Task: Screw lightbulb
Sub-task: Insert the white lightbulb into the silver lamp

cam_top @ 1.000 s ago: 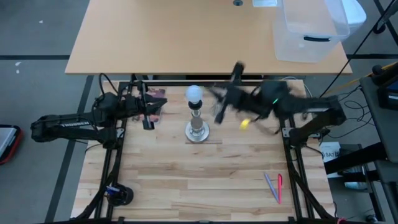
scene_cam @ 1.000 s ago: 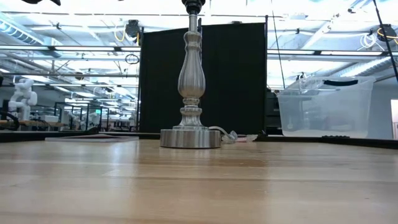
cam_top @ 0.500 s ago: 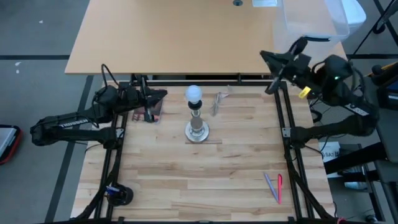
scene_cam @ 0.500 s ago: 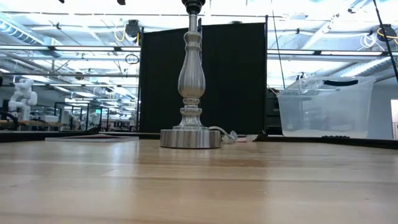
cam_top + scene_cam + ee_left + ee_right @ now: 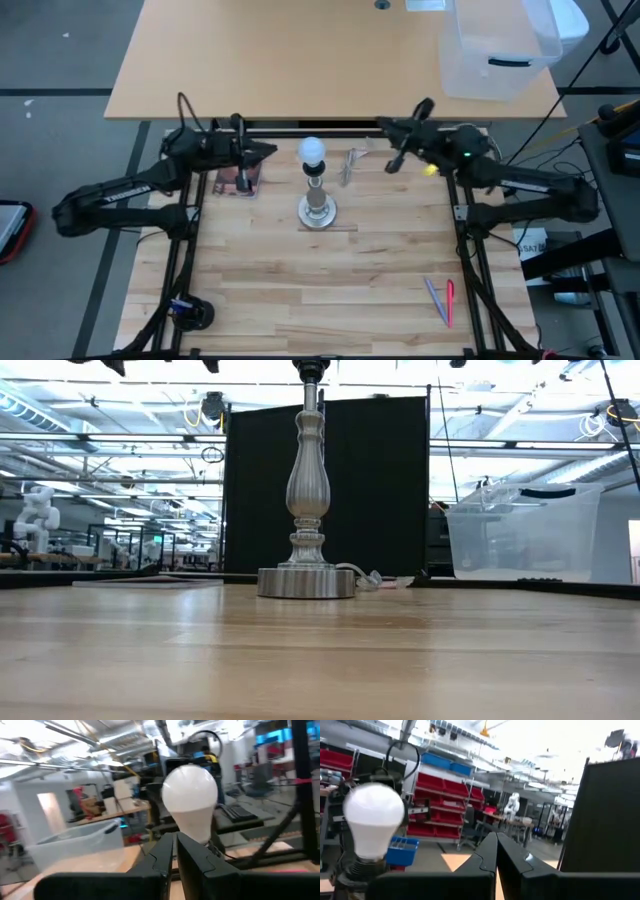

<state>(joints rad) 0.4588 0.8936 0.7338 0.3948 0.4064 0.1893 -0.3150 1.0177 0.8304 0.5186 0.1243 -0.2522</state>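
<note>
Robotics lab, red storage bins (image 5: 435, 787), white humanoid robot (image 5: 37, 510), exposed ceiling

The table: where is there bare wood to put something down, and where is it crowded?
The widest bare patch is the near half of the table, between the dark round thing at the near left corner and the pens near right. The far edge is crowded: the lamp with its bulb, the left fingers, the right fingers.
</note>
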